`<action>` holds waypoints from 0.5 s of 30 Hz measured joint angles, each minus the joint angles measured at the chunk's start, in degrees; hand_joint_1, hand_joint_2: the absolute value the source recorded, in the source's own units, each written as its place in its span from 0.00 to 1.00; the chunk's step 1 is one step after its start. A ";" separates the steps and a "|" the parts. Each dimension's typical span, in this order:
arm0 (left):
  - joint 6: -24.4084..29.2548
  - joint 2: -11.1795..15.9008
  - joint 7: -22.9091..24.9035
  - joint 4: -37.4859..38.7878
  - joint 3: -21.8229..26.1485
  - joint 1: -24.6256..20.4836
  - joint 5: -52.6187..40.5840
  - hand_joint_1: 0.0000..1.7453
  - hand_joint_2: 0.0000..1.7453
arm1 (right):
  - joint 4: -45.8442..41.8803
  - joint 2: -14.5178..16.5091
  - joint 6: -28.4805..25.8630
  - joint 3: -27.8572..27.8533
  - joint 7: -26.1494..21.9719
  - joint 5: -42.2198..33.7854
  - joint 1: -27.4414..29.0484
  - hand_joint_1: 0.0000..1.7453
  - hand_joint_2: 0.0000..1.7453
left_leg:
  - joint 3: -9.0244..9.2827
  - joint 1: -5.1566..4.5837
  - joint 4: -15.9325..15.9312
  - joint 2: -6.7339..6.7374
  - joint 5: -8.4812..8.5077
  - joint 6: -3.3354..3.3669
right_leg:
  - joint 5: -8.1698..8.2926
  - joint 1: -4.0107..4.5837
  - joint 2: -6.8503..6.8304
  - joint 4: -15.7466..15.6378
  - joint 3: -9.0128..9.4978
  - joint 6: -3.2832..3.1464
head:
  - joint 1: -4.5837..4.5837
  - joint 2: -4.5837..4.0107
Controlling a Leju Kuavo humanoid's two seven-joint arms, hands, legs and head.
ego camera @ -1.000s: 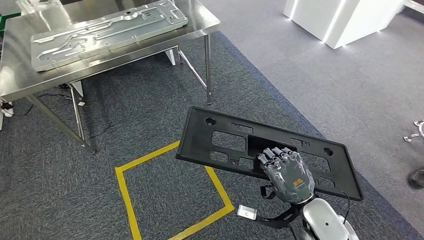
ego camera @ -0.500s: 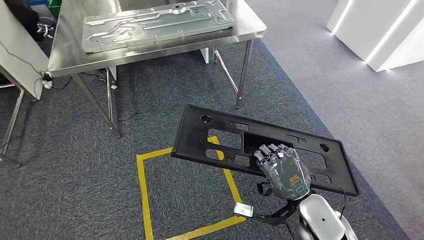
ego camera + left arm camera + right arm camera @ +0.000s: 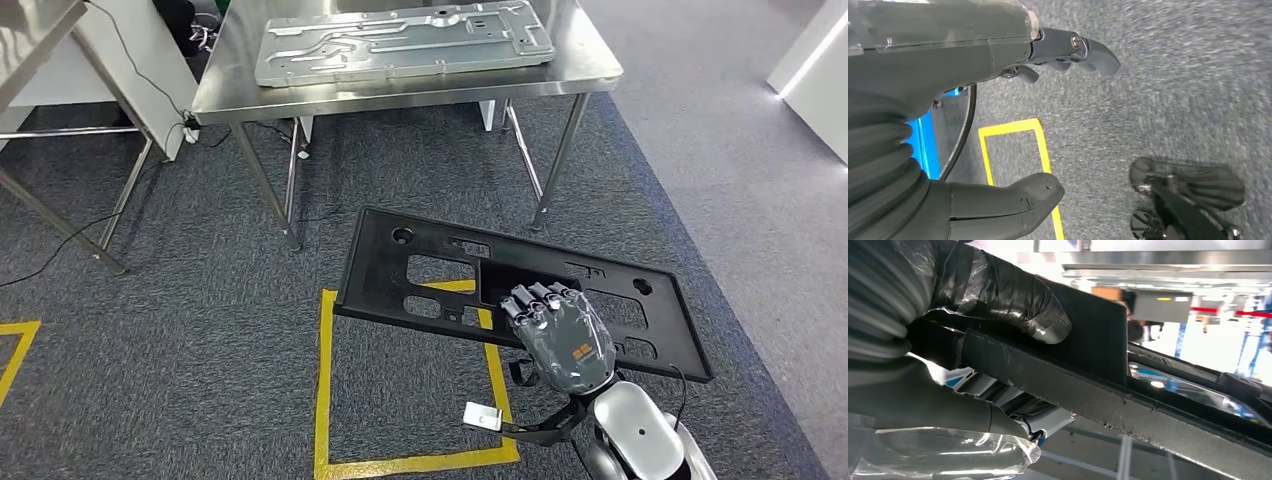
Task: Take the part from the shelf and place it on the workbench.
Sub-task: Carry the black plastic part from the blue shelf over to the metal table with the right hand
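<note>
Right hand (image 3: 562, 338) fingers (image 3: 532, 302) clamp flat black plastic panel with cutouts (image 3: 430, 268), held level above carpet. Left hand (image 3: 973, 75) hangs empty, fingers apart. Part off shelf; steel desk (image 3: 400, 95) beyond fingertips, near; approach and placing remain.

The steel table (image 3: 400, 85) stood at twelve o'clock, its top largely taken up by a metal panel (image 3: 400, 42), with bare strips along the near edge and right end. Open carpet (image 3: 200, 330) lay between it and the black panel (image 3: 430, 275) held by the right hand (image 3: 560, 335).
</note>
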 joint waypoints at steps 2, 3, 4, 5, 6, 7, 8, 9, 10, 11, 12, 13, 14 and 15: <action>0.01 0.07 0.01 0.00 0.01 0.08 0.00 0.00 1.00 | 0.01 0.00 0.00 0.05 0.00 0.00 -0.07 1.00 1.00 | 4.14 -0.20 -7.97 2.01 3.73 0.30 | -0.57 0.08 -1.44 0.02 0.71 0.45 | 0.00 0.00; 0.01 0.10 0.01 0.00 0.01 0.04 0.00 0.00 1.00 | 0.01 0.00 0.03 0.06 -0.01 -0.02 -0.15 1.00 1.00 | 5.68 -0.41 -11.00 2.97 4.72 0.65 | -0.85 0.22 -2.05 0.04 1.01 0.75 | 0.00 0.00; 0.00 0.10 0.01 0.00 0.02 -0.02 0.00 0.00 1.00 | 0.01 0.00 0.10 0.09 -0.01 -0.07 -0.27 1.00 1.00 | 6.44 -0.63 -12.63 3.60 5.00 1.03 | -1.06 0.39 -2.61 0.03 1.23 1.06 | 0.01 0.00; -0.01 0.10 0.01 0.00 0.03 -0.05 0.00 0.00 1.00 | 0.02 0.00 0.29 0.14 -0.01 -0.13 -0.41 1.00 1.00 | 6.48 -0.85 -12.92 3.51 4.73 1.42 | -1.21 0.56 -3.15 -0.05 1.40 1.37 | 0.01 0.00; -0.01 0.10 0.02 0.00 0.04 0.01 0.00 0.00 1.00 | 0.03 0.00 0.57 0.21 0.01 -0.19 -0.56 1.00 1.00 | 6.43 -0.87 -13.05 2.89 4.78 1.77 | -1.33 0.62 -3.66 -0.13 1.57 1.68 | 0.01 0.00; -0.02 0.10 0.02 0.01 0.08 0.08 0.00 0.00 1.00 | 0.08 0.00 0.88 0.28 0.06 -0.22 -0.73 1.00 1.00 | 6.49 -0.78 -13.14 2.30 4.80 2.12 | -1.51 0.55 -3.76 -0.20 1.78 2.04 | 0.02 0.00; -0.02 0.10 0.02 0.01 0.15 0.15 0.00 0.00 1.00 | 0.16 -0.01 1.19 0.36 0.13 -0.22 -0.92 1.00 1.00 | 6.62 -0.67 -13.30 1.78 4.86 2.43 | -1.97 0.39 -2.86 0.16 1.83 2.34 | 0.02 0.00; -0.02 0.09 0.02 0.01 0.24 0.19 0.00 0.00 1.00 | 0.26 -0.01 1.49 0.42 0.20 -0.34 -1.13 1.00 1.00 | 6.76 -0.53 -13.48 1.35 4.95 2.79 | -2.98 0.20 -1.28 1.55 1.32 2.57 | 0.05 0.00; -0.02 0.09 0.02 0.02 0.34 0.16 0.00 0.00 1.00 | 0.38 -0.01 1.79 0.48 0.28 -0.61 -1.32 1.00 1.00 | 6.89 -0.41 -13.62 0.98 4.99 3.08 | -4.57 0.03 0.65 4.30 0.03 2.70 | 0.07 0.00; -0.02 0.08 0.02 0.02 0.42 0.08 0.00 0.00 1.00 | 0.51 -0.02 2.07 0.55 0.31 -0.98 -1.44 1.00 1.00 | 6.91 -0.43 -13.64 0.64 4.96 3.31 | -6.44 -0.02 2.34 8.12 -1.94 2.70 | 0.08 0.00; -0.02 0.08 0.02 0.02 0.47 0.00 0.00 0.00 1.00 | 0.68 -0.02 2.36 0.62 0.30 -1.38 -1.50 1.00 1.00 | 6.92 -0.51 -13.61 0.25 4.89 3.54 | -8.14 0.02 3.19 12.47 -4.41 2.70 | 0.09 0.00; -0.04 0.08 0.02 0.02 0.50 -0.07 0.00 0.00 1.00 | 0.90 -0.03 2.58 0.71 0.27 -1.66 -1.51 1.00 1.00 | 6.97 -0.61 -13.56 -0.16 4.80 3.69 | -8.97 0.06 3.49 15.86 -6.53 2.67 | 0.08 0.00; -0.08 0.08 0.02 0.01 0.51 -0.10 0.00 0.00 1.00 | 1.12 -0.04 2.74 0.79 0.23 -1.78 -1.52 1.00 1.00 | 7.06 -0.73 -13.48 -0.58 4.69 3.78 | -8.49 0.10 3.58 17.21 -7.76 2.57 | 0.08 0.00; -0.11 0.08 0.00 0.01 0.52 -0.10 0.00 0.00 1.00 | 1.30 -0.05 2.86 0.86 0.21 -1.81 -1.55 1.00 1.00 | 7.21 -0.84 -13.36 -1.01 4.54 3.80 | -6.86 0.14 3.62 16.36 -7.95 2.38 | 0.08 0.00</action>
